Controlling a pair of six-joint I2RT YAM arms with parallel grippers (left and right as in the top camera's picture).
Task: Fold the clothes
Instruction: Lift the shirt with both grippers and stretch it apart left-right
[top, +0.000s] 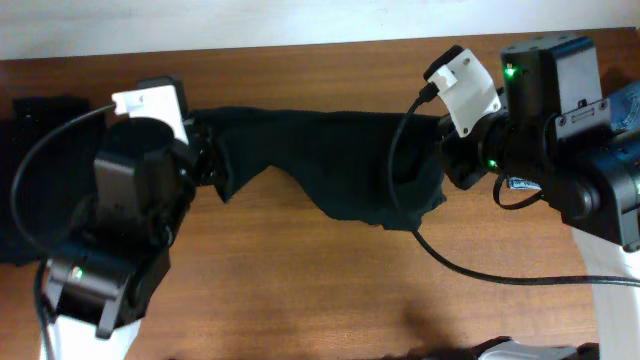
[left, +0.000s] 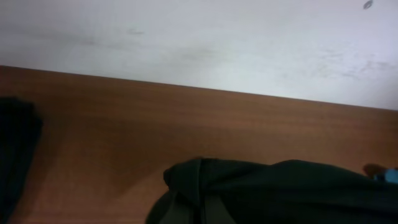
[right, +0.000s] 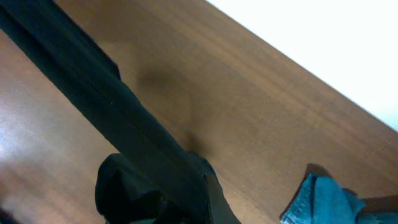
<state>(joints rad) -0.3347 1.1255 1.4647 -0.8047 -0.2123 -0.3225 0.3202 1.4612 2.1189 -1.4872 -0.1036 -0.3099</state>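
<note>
A dark green-black garment (top: 330, 160) hangs stretched between my two grippers above the wooden table, sagging in the middle. My left gripper (top: 205, 150) is shut on its left end; the bunched cloth fills the bottom of the left wrist view (left: 280, 193), hiding the fingers. My right gripper (top: 447, 150) is shut on its right end; in the right wrist view the cloth (right: 124, 143) runs taut from the upper left down to the jaws (right: 180, 208), whose fingertips are wrapped in fabric.
A pile of dark clothes (top: 30, 180) lies at the table's left edge, also in the left wrist view (left: 15, 149). Blue denim (right: 323, 199) lies at the right, by the right arm. A black cable (top: 480, 270) trails over the table. The white wall (left: 199, 37) is behind.
</note>
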